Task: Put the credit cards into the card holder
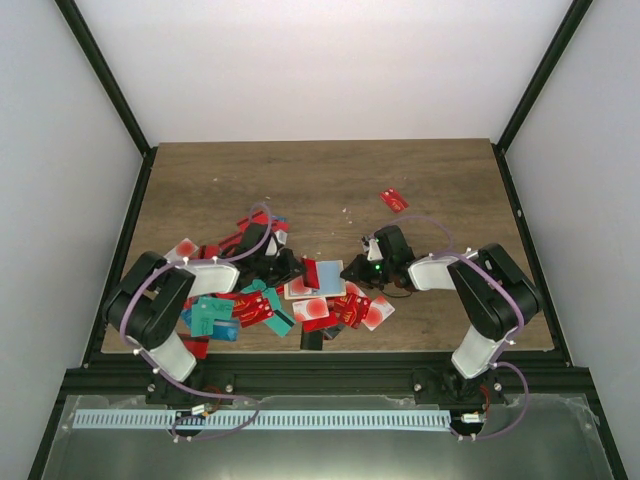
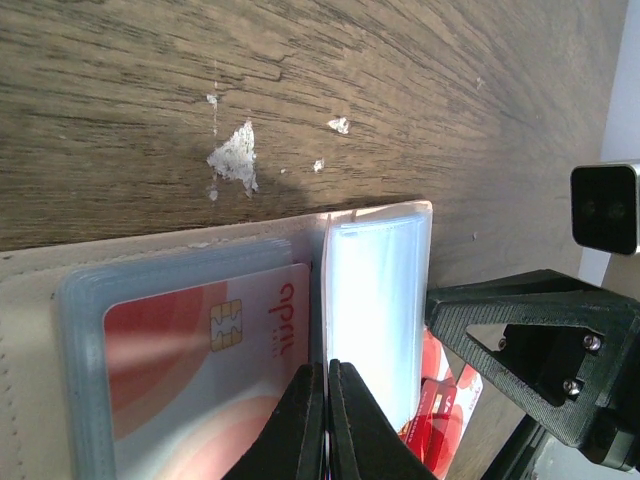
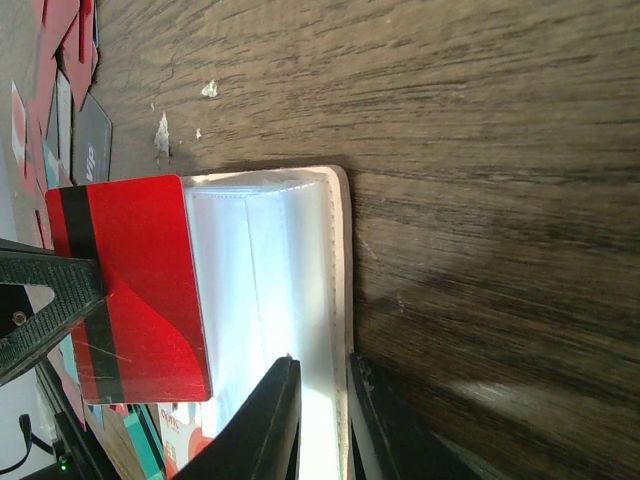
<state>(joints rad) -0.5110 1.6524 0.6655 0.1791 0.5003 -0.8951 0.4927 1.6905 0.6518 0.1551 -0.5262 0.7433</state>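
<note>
The holder (image 2: 25,350) runs off the left and bottom of the left wrist view, its sleeved card (image 2: 200,380) cut at the bottom. Glare blanks the other sleeve (image 2: 375,300). From above the holder is partly covered, too small to read.

The far half of the table (image 1: 320,170) is free for us; only a lone card (image 1: 394,200) lies there, toward the right. Near the arms it is crowded: a heap of cards (image 1: 250,310) covers the wood from the left to the centre. There the left gripper (image 2: 323,368), closed on a striped red card (image 3: 130,290), and the right gripper (image 3: 322,365), pinching the edge of the card holder (image 3: 270,280), almost meet, so nothing can pass between them
</note>
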